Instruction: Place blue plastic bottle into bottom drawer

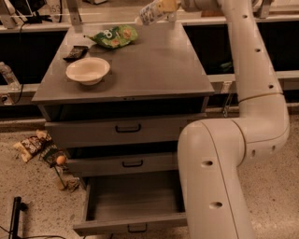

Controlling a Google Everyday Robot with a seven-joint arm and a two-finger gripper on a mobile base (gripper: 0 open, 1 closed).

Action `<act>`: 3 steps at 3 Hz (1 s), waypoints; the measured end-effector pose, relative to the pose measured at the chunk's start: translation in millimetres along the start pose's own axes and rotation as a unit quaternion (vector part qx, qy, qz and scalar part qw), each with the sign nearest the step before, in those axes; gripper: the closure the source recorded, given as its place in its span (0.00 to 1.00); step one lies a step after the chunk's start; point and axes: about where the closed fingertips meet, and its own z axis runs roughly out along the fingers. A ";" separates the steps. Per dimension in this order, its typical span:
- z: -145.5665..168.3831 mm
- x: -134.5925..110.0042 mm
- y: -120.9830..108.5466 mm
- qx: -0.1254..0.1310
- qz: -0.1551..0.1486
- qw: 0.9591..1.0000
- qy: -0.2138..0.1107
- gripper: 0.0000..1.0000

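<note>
Blue plastic bottle (pixel 150 12): small, clear, pale label round body, tilted, lower end pointing down-left. Aloft above far edge of cabinet top, clasped at upper end by gripper (pixel 166 6) at top of frame.
Bottom drawer (pixel 107 227): lowest of three, grey, pulled out, low front panel, small black handle.

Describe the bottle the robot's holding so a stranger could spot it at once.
Start at the grey cabinet, then look above its back edge: the gripper, at the top of the view, holds the blue plastic bottle tilted in the air. Unlike the green snack bag and white bowl below, it alone is off the surface.
</note>
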 end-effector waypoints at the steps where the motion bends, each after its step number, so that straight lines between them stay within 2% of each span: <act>1: -32.4 -15.6 -7.9 0.016 -0.002 1.000 0.014 1.00; 2: -71.4 -58.3 -17.5 0.052 -0.035 0.998 -0.008 1.00; 3: -85.8 -93.4 -17.4 0.098 -0.083 0.990 -0.050 1.00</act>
